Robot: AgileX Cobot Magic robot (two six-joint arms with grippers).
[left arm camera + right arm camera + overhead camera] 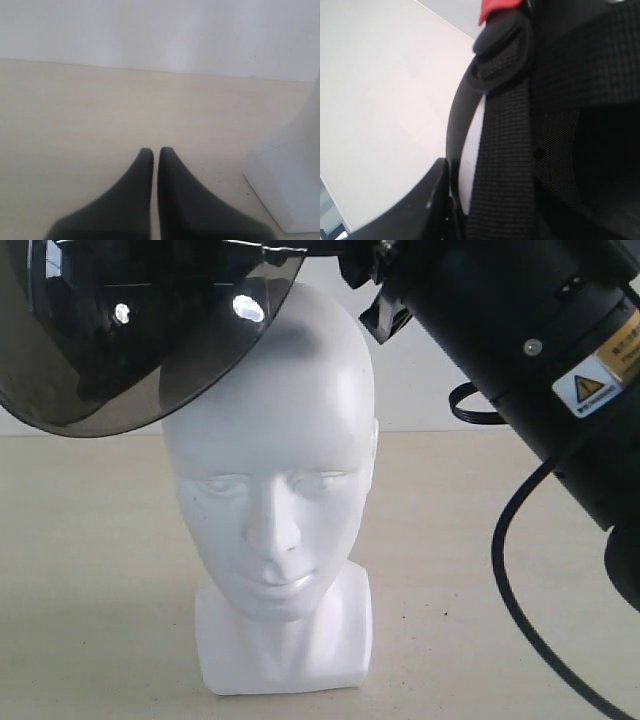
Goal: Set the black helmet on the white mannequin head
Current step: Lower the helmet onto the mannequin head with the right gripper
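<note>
Your black helmet (100, 300) hangs at the top left of the exterior view, above and just to one side of the white mannequin head (280, 490). Its smoky visor (150, 390) overlaps the crown and one temple of the head. Whether the helmet touches the head or hovers just clear of it cannot be told. The head stands upright on the pale desk (90, 590), face towards the camera, presumably so the helmet's opening can come straight down over the crown. Your right arm (520, 330) reaches in from the upper right towards the back of the helmet. Its wrist camera looks at close range along a woven black strap (505, 165) and a red buckle (497, 7), with dark padded lining beside them. Both jaws of the right gripper (437, 195) show, one on each side of the strap, but you cannot tell whether those jaws are gripping the helmet or letting go. Your left gripper (155, 150) waits low over the desk, its jaws closed on nothing with a thin slit between them. It sits beside the squared neck base (290, 185), probably kept out of the way. By my judgement the helmet is not yet seated; it needs to shift across so it centres over the head.
</note>
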